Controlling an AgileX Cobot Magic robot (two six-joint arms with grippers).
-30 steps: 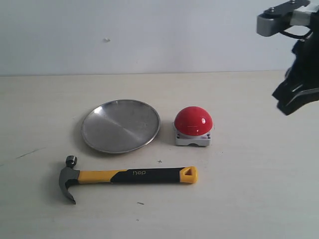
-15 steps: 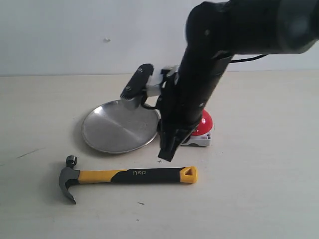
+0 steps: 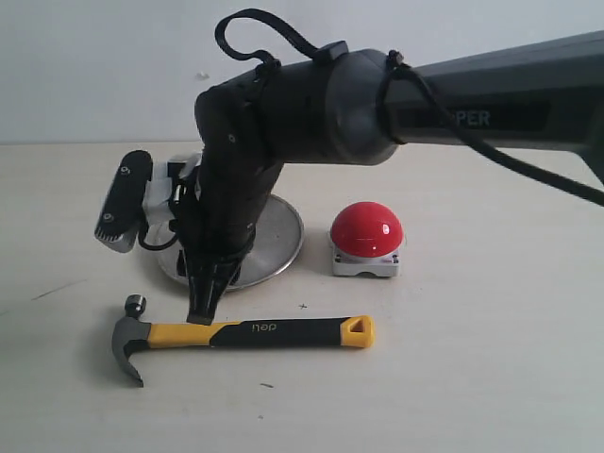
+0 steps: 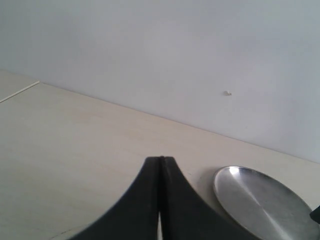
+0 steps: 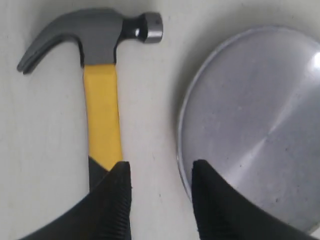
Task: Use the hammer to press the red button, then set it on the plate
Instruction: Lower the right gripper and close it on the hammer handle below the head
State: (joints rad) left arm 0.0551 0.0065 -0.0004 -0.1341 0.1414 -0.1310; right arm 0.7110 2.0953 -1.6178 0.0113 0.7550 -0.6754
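Right gripper spread well above hammer handle, not touching; plate just beside hammer (left gripper pressed together).

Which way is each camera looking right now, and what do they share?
Exterior: faces the table and wall; right gripper near the hammer, beside plate and red button.
Left wrist: low, looking across the table to the wall; shut left gripper.
Right wrist: looking straight down; open right gripper.
Shared: all three show the plate.
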